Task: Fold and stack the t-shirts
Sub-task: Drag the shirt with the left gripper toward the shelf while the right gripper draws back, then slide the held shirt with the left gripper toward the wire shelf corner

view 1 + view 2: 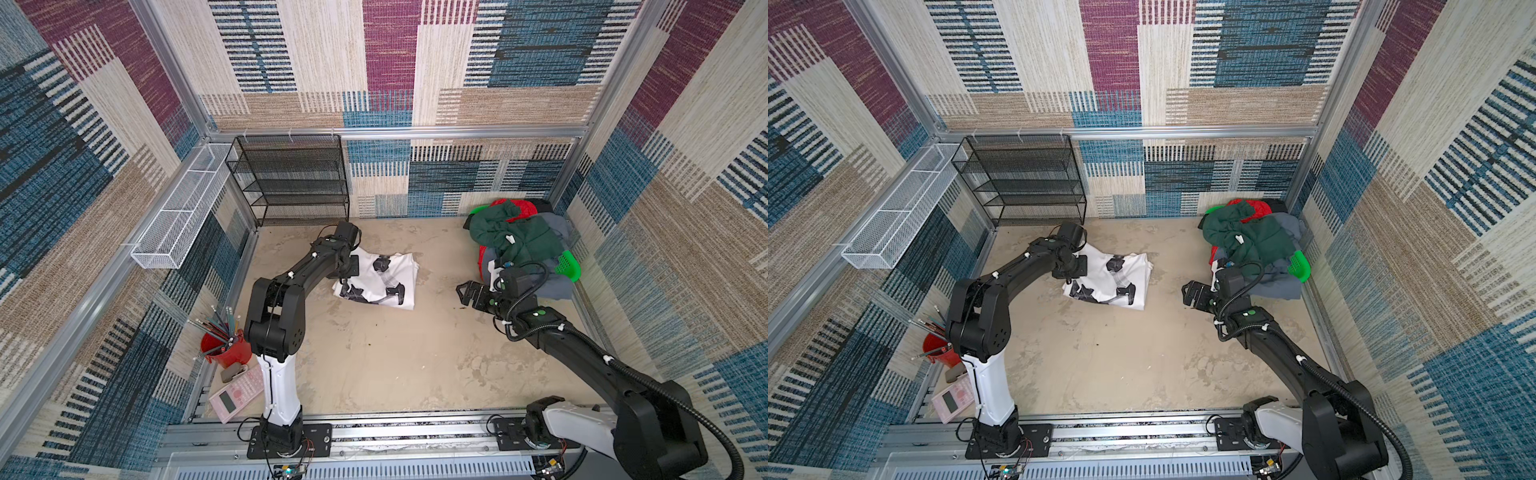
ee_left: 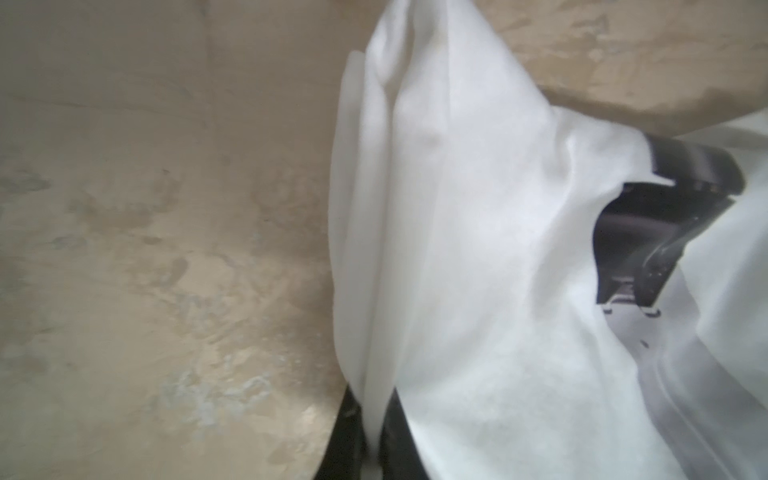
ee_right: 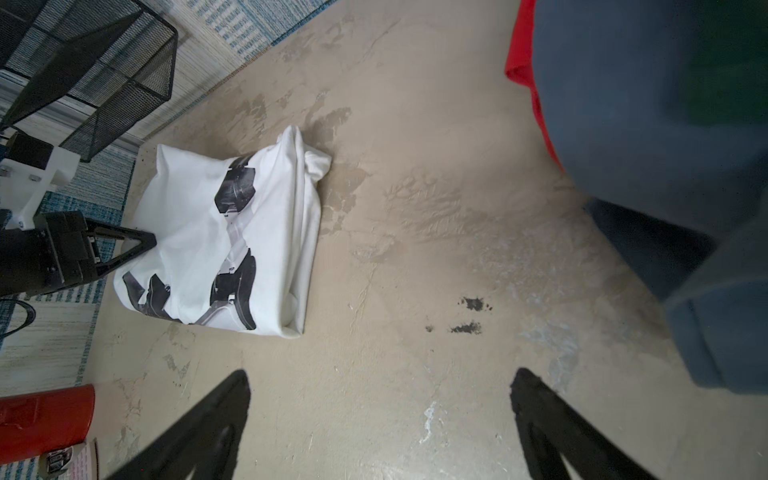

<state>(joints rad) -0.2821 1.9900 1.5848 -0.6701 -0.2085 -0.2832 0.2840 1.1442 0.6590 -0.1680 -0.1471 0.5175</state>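
Observation:
A white t-shirt (image 1: 384,279) (image 1: 1115,279) with black printed patches lies partly folded on the table, left of centre. My left gripper (image 1: 351,266) (image 1: 1079,266) is at its left edge, shut on a pinch of the white cloth. In the left wrist view the cloth (image 2: 457,208) rises from between the closed fingers (image 2: 347,432). My right gripper (image 1: 463,291) (image 3: 380,386) hangs open over bare table, holding nothing. Behind it, a dark green t-shirt (image 1: 519,237), a grey-blue one (image 1: 557,286) and a red one (image 1: 519,206) are heaped at the back right.
A bright green plastic basket (image 1: 569,266) sits under the heap. A black mesh shelf (image 1: 291,183) stands at the back left, and a white wire tray (image 1: 183,216) hangs on the left wall. A red cup of pencils (image 1: 226,349) and a pink calculator (image 1: 237,395) sit front left.

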